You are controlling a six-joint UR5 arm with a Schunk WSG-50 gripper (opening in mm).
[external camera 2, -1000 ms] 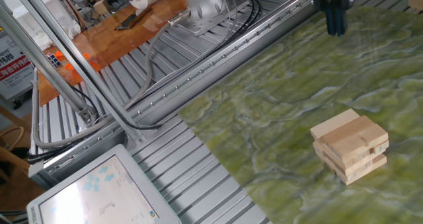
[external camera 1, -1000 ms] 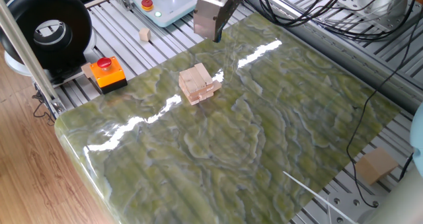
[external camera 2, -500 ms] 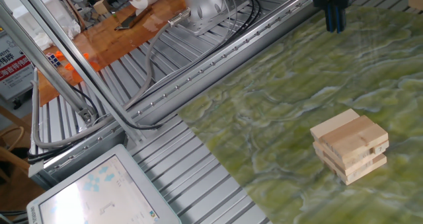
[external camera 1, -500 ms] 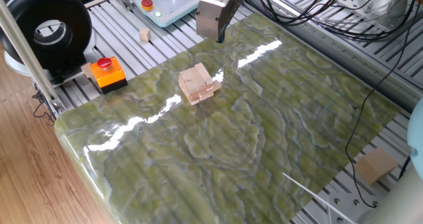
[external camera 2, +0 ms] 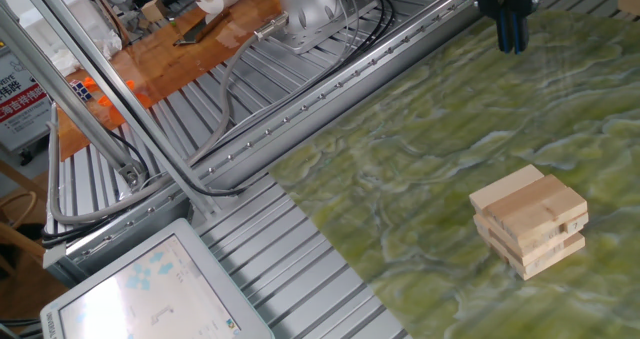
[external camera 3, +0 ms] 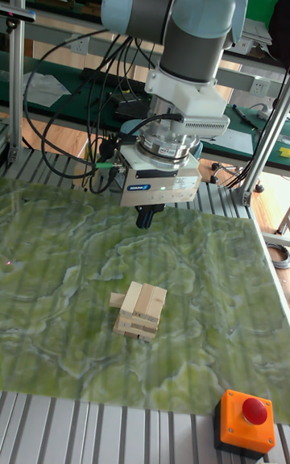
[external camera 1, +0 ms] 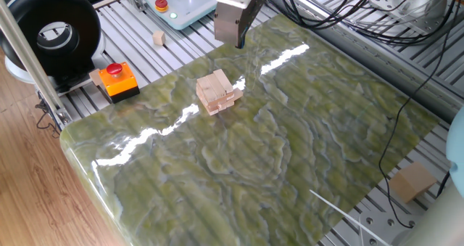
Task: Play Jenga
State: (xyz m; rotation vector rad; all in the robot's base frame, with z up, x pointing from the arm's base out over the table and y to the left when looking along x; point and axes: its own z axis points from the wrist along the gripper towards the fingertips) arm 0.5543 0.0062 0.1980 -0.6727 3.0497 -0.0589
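Observation:
The Jenga stack (external camera 1: 217, 92) is a low pile of pale wooden bars in crosswise layers on the green marbled table top (external camera 1: 290, 152). In the other fixed view the Jenga stack (external camera 2: 530, 219) lies at the right edge. In the tall fixed view one bar of the Jenga stack (external camera 3: 138, 309) pokes out a little on the left. My gripper (external camera 1: 238, 41) hangs above the table behind the stack and well apart from it. The gripper (external camera 2: 512, 41) shows its dark fingers pressed together with nothing between them. In the tall view the gripper (external camera 3: 146, 219) points straight down.
An orange box with a red stop button (external camera 1: 116, 80) sits off the table's left corner. A small wooden cube (external camera 1: 158, 38) lies on the metal slats behind it, and a larger tan cube (external camera 1: 413, 182) at the right edge. Cables (external camera 1: 348, 14) run along the far side.
The gripper has only wavered by a few pixels above the far edge of the table. The stack has not moved.

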